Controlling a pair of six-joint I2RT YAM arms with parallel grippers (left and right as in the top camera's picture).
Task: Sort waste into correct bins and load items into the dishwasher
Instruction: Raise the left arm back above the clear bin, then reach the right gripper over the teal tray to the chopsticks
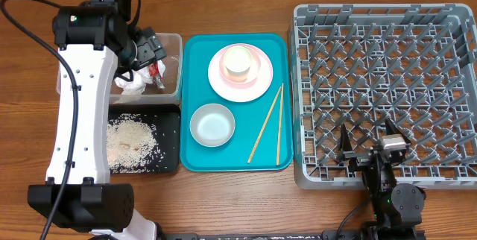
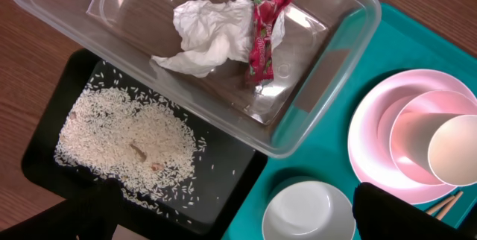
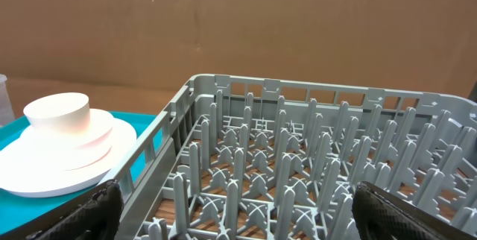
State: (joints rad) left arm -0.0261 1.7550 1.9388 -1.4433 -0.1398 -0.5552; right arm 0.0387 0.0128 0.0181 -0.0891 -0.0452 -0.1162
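Observation:
The crumpled white napkin [image 2: 205,35] and the red wrapper [image 2: 262,35] lie loose in the clear tub [image 2: 328,83]. Rice [image 2: 123,139] is heaped in the black tray [image 2: 223,180]. My left gripper [image 1: 149,50] hangs open above the tub with nothing in it; in its wrist view the left gripper [image 2: 238,218] shows only dark fingertips [image 2: 395,210]. The pink plate [image 1: 220,83] carries the white cup [image 1: 238,61]. The white bowl [image 1: 212,124] and the chopsticks [image 1: 267,124] lie on the teal tray. My right gripper [image 1: 369,143] stands open and empty over the dish rack [image 1: 387,76], near its front edge.
The teal serving tray [image 1: 195,54] lies between the bins and the rack. The left arm's white link [image 1: 74,121] stretches along the table's left side over part of the black tray. Brown cardboard [image 3: 298,24] backs the scene.

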